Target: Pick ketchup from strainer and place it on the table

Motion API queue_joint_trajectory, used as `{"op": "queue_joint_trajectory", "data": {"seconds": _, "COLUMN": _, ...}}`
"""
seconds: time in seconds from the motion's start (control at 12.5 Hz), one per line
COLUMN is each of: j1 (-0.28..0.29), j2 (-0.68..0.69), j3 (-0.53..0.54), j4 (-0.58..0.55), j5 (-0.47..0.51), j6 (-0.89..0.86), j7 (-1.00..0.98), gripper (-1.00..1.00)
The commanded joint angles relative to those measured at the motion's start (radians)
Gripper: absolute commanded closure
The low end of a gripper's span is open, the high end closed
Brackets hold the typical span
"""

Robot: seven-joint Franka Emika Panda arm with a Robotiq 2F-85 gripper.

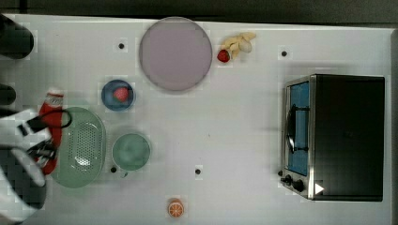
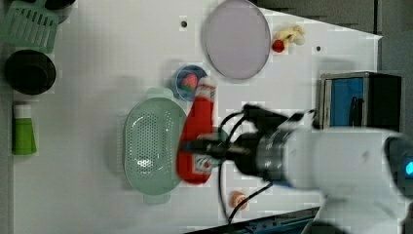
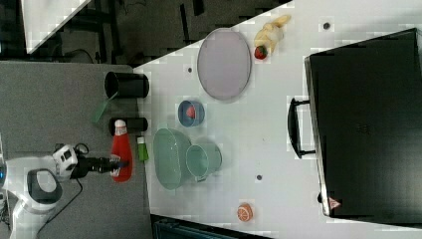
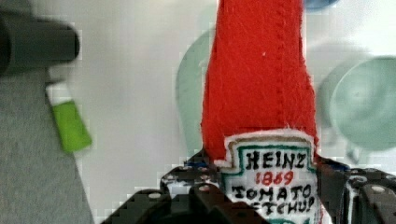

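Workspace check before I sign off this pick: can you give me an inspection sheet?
Surface: white table, small dark holes.
Job's things: ketchup held in the air, out of the pale green strainer; strainer holds nothing.
Clutter: grey-lilac plate, blue bowl with a strawberry, green cup, orange half, banana pieces and a strawberry, toaster oven, green tube, black cups.
Grippers: gripper, fingers shut on the ketchup's label end.
Cables: black cable looping off the wrist.
Surroundings: grey floor beside the table.
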Motion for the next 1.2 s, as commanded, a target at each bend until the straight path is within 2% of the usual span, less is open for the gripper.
{"op": "queue_joint_trajectory", "data": {"seconds": 0.08, "j1": -0.135, "j2": -0.015, "j3": -0.107, "j4": 0.064, "j5": 0.014, "j6": -0.053, "j7": -0.145, "gripper": -0.21}}
{"op": "queue_joint_trajectory", "data": {"seconds": 0.4, "j1": -0.188, "j2": -0.021, "j3": -0.265, "j4": 0.075, "j5": 0.012, "j6": -0.052, "j7": -0.231, "gripper": -0.21}}
{"op": "queue_joint_trajectory", "data": {"seconds": 0.72, "j1": -0.201, "j2": -0.020, "j3": -0.428, "j4": 0.059, "j5": 0.012, "j6": -0.056, "j7": -0.263, "gripper": -0.21}}
{"op": "queue_joint_trajectory", "data": {"seconds": 0.96, "j1": -0.204, "j2": -0.020, "j3": -0.510, "j4": -0.010, "j5": 0.012, "j6": -0.054, "j7": -0.278, "gripper": -0.21}}
{"op": "queue_joint_trajectory", "data": {"seconds": 1.2, "j1": -0.204, "j2": -0.019, "j3": -0.547, "j4": -0.105, "j5": 0.012, "j6": -0.042, "j7": -0.278, "gripper": -0.21}}
